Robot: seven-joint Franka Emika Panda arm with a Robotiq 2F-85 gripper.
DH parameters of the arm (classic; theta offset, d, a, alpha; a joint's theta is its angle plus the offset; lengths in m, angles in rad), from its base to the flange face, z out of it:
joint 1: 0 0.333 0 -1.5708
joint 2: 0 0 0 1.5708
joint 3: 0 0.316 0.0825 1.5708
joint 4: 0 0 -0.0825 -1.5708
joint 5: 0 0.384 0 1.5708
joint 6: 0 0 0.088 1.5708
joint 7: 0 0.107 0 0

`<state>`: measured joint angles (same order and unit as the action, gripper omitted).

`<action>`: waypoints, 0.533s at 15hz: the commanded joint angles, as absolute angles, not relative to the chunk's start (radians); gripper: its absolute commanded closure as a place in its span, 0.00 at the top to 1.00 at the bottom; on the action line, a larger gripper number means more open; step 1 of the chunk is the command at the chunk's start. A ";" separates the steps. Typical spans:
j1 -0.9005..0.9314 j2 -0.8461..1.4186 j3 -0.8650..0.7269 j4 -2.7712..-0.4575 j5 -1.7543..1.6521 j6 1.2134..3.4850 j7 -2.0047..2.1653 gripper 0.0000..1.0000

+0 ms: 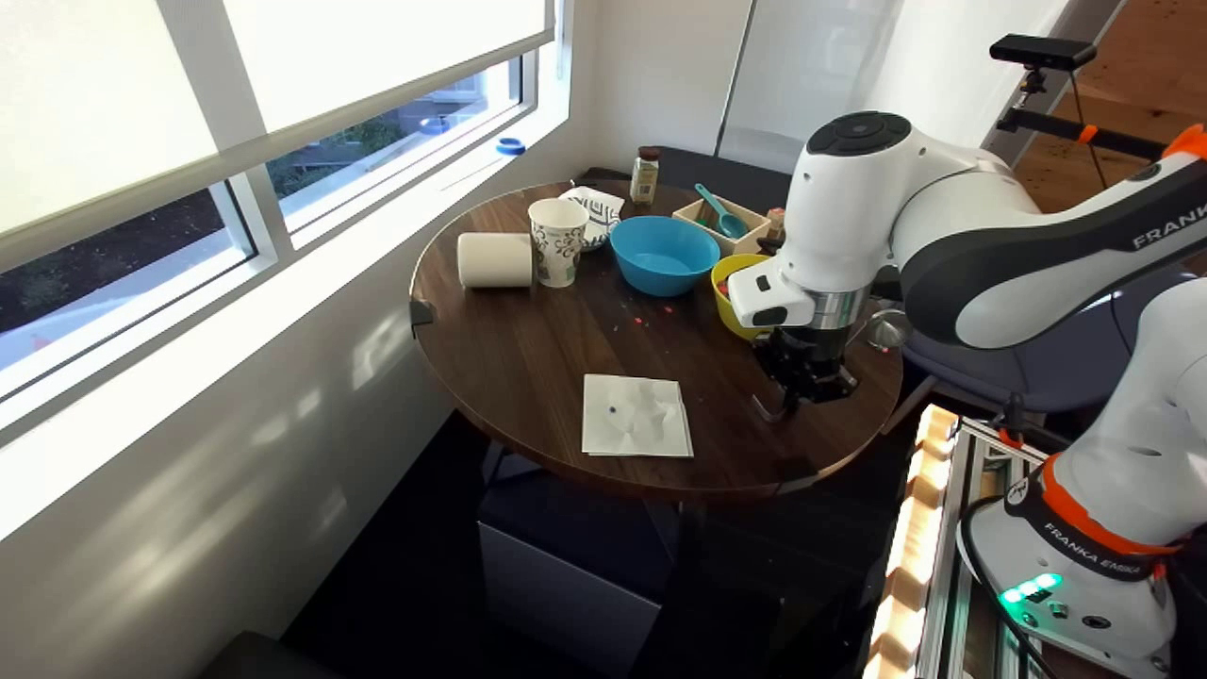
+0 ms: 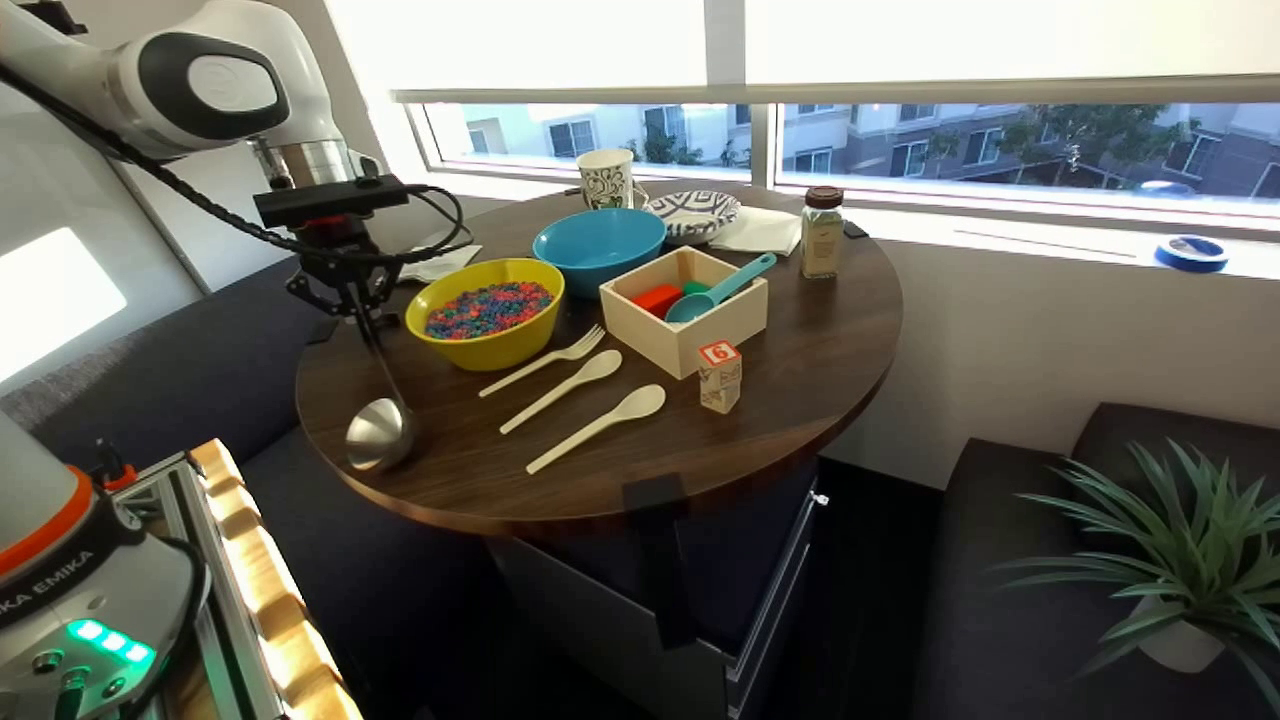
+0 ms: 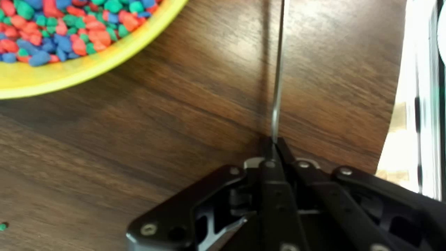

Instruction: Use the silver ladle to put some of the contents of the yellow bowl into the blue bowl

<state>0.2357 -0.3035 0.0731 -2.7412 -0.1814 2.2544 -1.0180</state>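
My gripper point(image 3: 274, 142) is shut on the thin handle of the silver ladle point(image 3: 278, 69). In an exterior view the ladle's round bowl point(image 2: 380, 435) is near the table's edge, with its handle slanting up to the gripper point(image 2: 362, 312); I cannot tell whether it touches the table. The ladle's hooked end point(image 1: 768, 411) shows below the gripper in an exterior view. The yellow bowl point(image 2: 490, 350) stands beside the gripper, at upper left in the wrist view point(image 3: 122, 55). Its contents point(image 2: 490, 308) are small red, blue and green pieces. The blue bowl point(image 1: 665, 273) stands just beyond the yellow bowl, out of the wrist view.
A wooden box point(image 2: 650, 335) with a teal scoop point(image 2: 720, 290) stands by both bowls. A fork point(image 2: 545, 360), two spoons point(image 2: 598, 428) and stacked blocks point(image 2: 720, 380) lie nearby. A paper cup point(image 1: 558, 243), paper roll point(image 1: 495, 260), jar point(image 1: 645, 176) and napkin point(image 1: 636, 417) are on the table.
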 commanded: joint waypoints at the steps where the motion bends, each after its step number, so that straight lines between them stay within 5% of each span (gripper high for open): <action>1: 0.228 -0.292 0.087 -2.759 -0.199 2.259 -0.999 0.01; 8: 0.227 -0.325 0.084 -2.753 -0.201 2.233 -1.009 0.01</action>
<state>0.2357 -0.3049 0.0739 -2.7412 -0.1821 2.2540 -1.0180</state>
